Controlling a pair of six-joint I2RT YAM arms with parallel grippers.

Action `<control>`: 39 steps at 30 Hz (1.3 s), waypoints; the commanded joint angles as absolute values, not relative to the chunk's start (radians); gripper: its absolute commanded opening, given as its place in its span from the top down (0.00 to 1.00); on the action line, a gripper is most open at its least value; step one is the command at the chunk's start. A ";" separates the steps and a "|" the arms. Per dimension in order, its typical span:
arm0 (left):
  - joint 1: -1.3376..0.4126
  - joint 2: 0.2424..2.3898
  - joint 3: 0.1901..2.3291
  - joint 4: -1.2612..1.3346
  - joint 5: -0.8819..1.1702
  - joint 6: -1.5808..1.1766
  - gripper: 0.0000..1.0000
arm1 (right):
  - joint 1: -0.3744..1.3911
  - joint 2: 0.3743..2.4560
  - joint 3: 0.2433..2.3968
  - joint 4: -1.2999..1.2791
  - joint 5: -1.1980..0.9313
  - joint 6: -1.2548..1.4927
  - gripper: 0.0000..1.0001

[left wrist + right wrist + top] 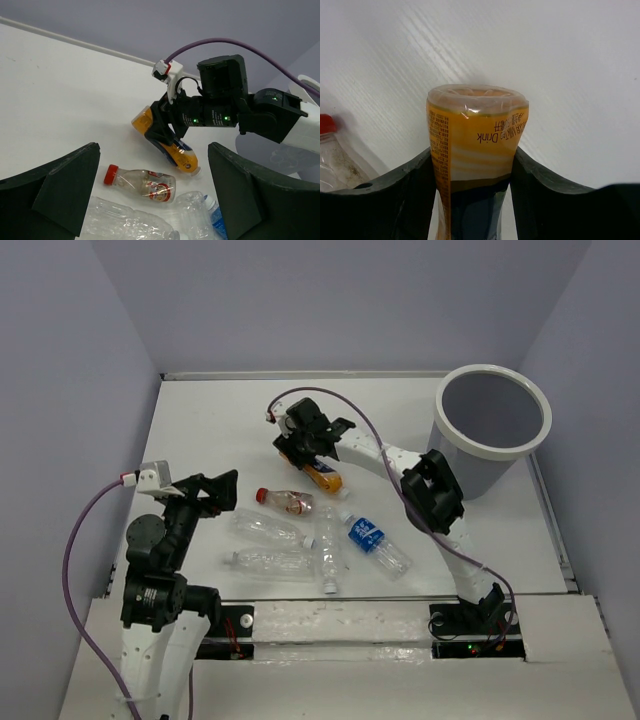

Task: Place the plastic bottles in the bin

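My right tool (472, 170) is clamping the orange bottle (476, 125) mid-body; I'm judging it light, thin-walled, crushable. My left tool (152, 192) is gaping.

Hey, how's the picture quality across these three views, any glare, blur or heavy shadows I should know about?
Top external view: soft, even light with faint shadows; the clear plastic bottles nearly vanish against the white table. Left wrist view: the orange-labelled plastic bottle is sharp, the left gripper's dark fingers soft. Right wrist view: label print readable, bottle's lower part dark between the right gripper's fingers.
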State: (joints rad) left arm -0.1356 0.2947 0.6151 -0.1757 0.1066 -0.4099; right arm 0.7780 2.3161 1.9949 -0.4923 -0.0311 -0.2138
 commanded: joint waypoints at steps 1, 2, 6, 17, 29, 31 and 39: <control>-0.129 0.354 0.607 -0.138 0.118 -0.416 0.01 | 0.787 2.155 2.022 -0.307 0.067 -0.198 0.66; -0.129 0.365 0.609 -0.140 0.117 -0.419 0.01 | 0.787 2.099 2.017 -0.269 0.098 -0.184 0.68; -0.129 0.414 0.611 -0.152 0.098 -0.429 0.01 | 0.787 1.912 1.910 -0.102 0.208 -0.196 0.68; -0.130 0.644 0.623 -0.156 0.147 -0.482 0.01 | 0.444 1.338 1.495 0.294 0.492 -0.144 0.69; -0.172 0.850 0.644 -0.149 0.083 -0.543 0.01 | 0.195 1.273 1.183 0.617 0.765 -0.239 0.63; -0.214 0.906 0.663 -0.149 0.054 -0.548 0.01 | 0.195 1.253 1.155 0.620 0.766 -0.218 0.40; -0.367 1.075 0.758 -0.156 -0.135 -0.600 0.01 | 0.195 1.137 1.259 0.155 0.389 0.073 0.14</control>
